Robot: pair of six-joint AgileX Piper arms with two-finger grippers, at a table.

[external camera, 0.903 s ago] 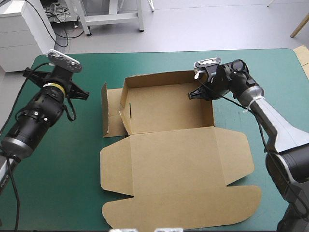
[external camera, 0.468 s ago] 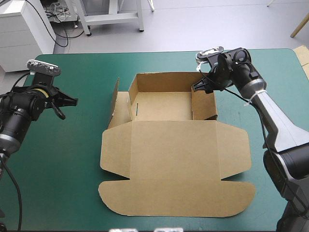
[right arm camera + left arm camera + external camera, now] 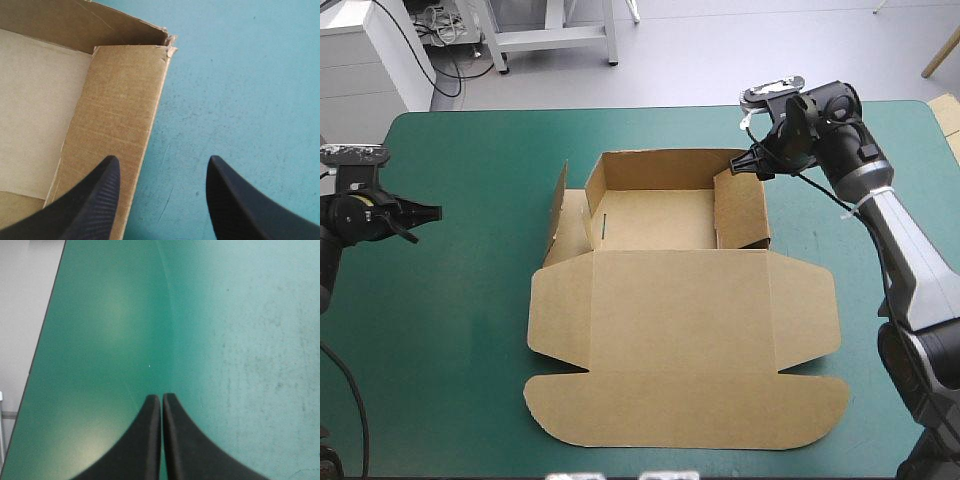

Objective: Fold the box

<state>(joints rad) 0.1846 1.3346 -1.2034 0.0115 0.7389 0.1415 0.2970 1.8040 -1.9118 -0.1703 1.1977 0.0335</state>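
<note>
- Across the middle of the worktop (image 3: 440,380) lies the brown box (image 3: 680,330). Its tray is toward the far edge, and its lid (image 3: 685,400) is flat on the teal-green cover (image 3: 470,300) toward the near edge.
- The tray's far wall (image 3: 660,170) and right wall (image 3: 740,208) stand raised, while the left flap (image 3: 558,220) leans outward.
- My right pincer (image 3: 752,165) hangs at the box's far-right corner, its black fingers spread wide and holding nothing.
- Seen along that pincer, one finger (image 3: 95,200) sits over the top of the right wall and the other over bare cover just outside the box. Whether the first finger touches the board, I cannot tell.
- The board looks frayed at the corner where the right wall meets the far wall.
- My left pincer (image 3: 420,212) is near the worktop's left edge, well apart from the box. Its fingers are pressed together into one point, with only bare cover ahead of them.
</note>
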